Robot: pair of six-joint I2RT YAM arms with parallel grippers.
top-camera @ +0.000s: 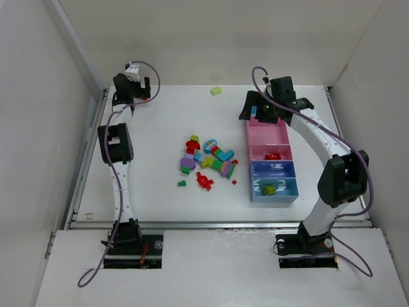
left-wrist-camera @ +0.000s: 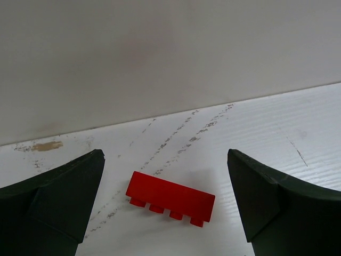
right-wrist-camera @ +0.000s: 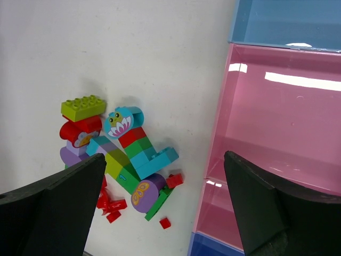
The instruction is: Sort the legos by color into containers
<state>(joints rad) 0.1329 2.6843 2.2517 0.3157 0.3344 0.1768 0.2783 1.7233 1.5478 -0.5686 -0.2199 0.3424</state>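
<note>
1. Top external view: the table (top-camera: 160, 121) carries the containers (top-camera: 269, 132) as one strip on the right, with most legos (top-camera: 208, 164) heaped at its centre.
2. The right claw (right-wrist-camera: 164, 156) hangs released and empty over the strip's far end; the heap lies to its left.
3. The left claw (left-wrist-camera: 164, 156), also released, sits at the far left corner, well apart from the heap.
4. A red brick (left-wrist-camera: 170, 198) lies on the table between the left claw's fingers, its long axis running finger to finger. The left arm is the nearer one, and closing now would likely pinch the brick end to end.
</note>
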